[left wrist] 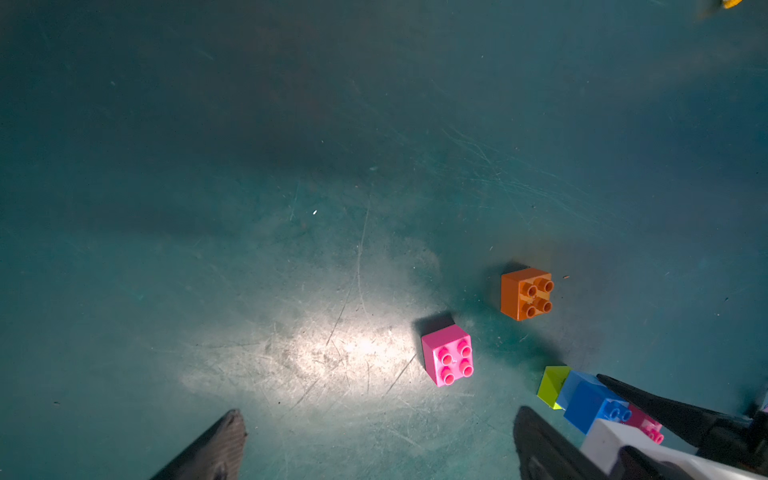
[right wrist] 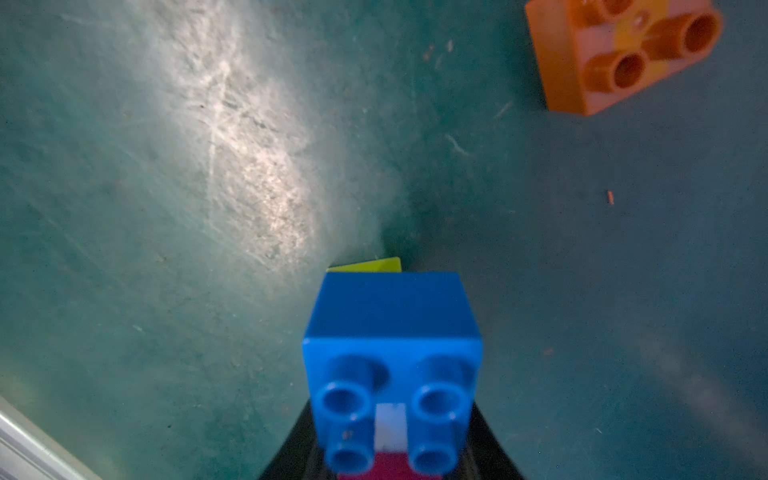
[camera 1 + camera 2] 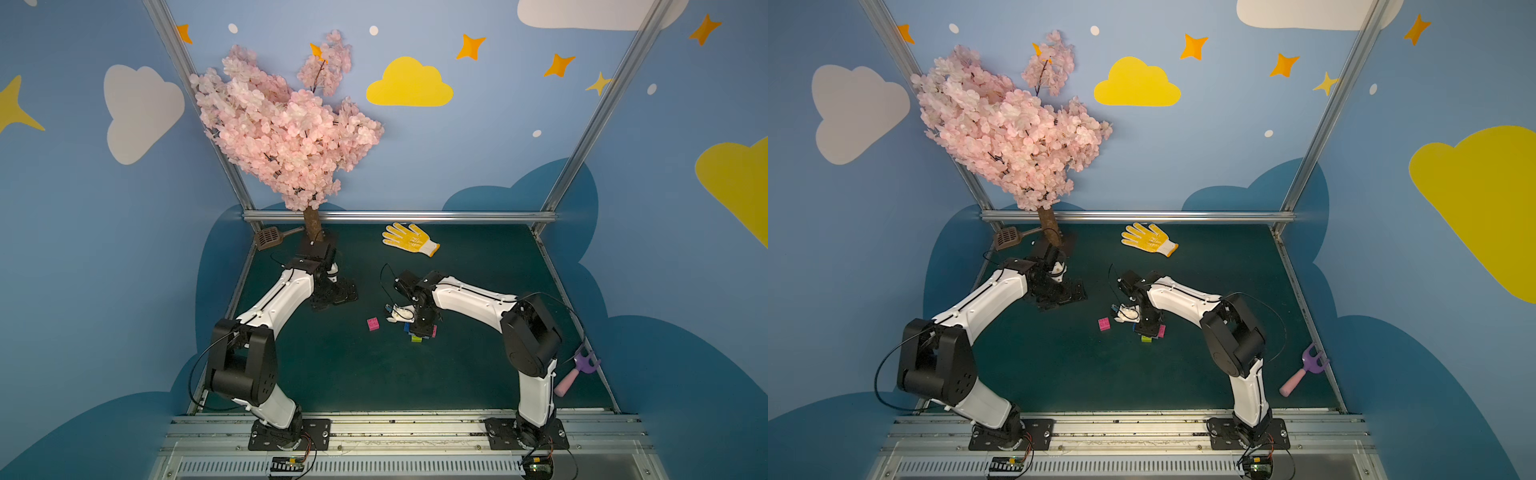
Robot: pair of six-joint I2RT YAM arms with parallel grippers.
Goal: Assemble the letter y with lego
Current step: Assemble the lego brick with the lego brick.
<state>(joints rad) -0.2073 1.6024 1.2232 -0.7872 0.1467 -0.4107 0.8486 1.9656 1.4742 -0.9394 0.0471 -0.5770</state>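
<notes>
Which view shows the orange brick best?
The left wrist view: the orange brick is whole and sharp, standing alone, studs up. The right wrist view shows the brick closer, but cut at the edge. In both top views it is not visible.

Two pink bricks (image 1: 448,354) (image 1: 646,426); one orange brick (image 1: 526,293); one lime brick (image 1: 552,386); two blue bricks (image 1: 590,401); one glove (image 3: 409,239).

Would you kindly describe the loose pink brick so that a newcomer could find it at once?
On the dark green mat, find the clump of bricks under the right gripper. The loose pink brick lies just beside it, toward the left arm. It stands alone, studs up, joined to nothing, unlike the other pink brick caught in the clump.
</notes>
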